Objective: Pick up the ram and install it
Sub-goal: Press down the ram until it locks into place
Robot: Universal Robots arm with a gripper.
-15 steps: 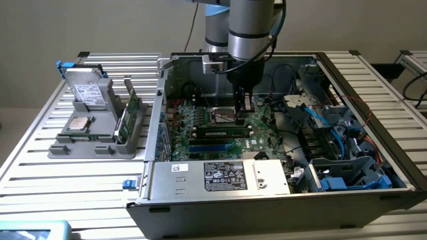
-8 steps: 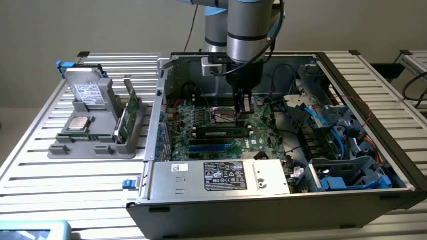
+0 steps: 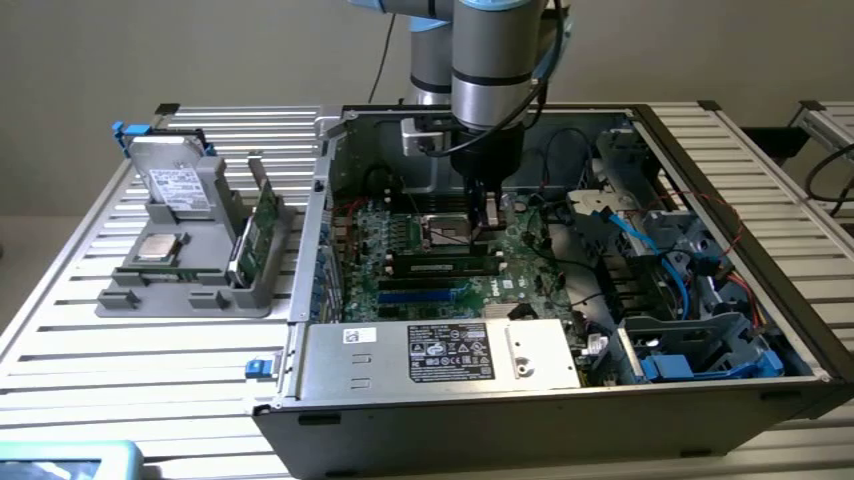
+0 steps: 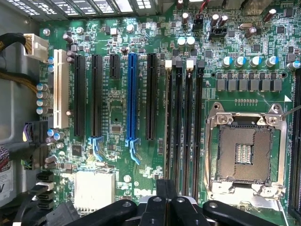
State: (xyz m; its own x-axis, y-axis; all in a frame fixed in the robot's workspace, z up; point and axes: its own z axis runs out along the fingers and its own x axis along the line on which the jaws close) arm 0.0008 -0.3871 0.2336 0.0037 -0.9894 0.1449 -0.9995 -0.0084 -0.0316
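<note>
Ram (image 3: 447,267) lies lengthwise across the exterior view, end effector (image 4: 165,190) fully closed, empty.

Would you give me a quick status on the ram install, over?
Gripper shut, apparently empty, over the memory slots. Ram upright in a slot beside the processor socket, looks seated. Cables lie clear of the slots.

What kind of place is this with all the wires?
Probably a robot lab or computer-assembly workbench: a robot arm reaches into an open computer case on a slatted metal table, beside a grey parts holder.
</note>
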